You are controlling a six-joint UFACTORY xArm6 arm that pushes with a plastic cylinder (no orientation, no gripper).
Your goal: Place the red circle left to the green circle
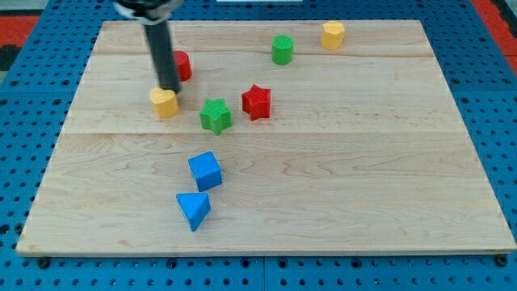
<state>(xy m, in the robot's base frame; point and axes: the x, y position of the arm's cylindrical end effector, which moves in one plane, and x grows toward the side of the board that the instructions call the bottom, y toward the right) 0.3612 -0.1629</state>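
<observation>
Red circle (182,65) upright, behind tool (168,89)

Board (363,162) bare between red circle (182,65) and green circle (282,50).

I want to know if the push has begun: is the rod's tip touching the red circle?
Cannot tell. In the camera view my tip ends at the yellow block, while the rod overlaps the red circle behind it, hiding any gap or contact.
</observation>
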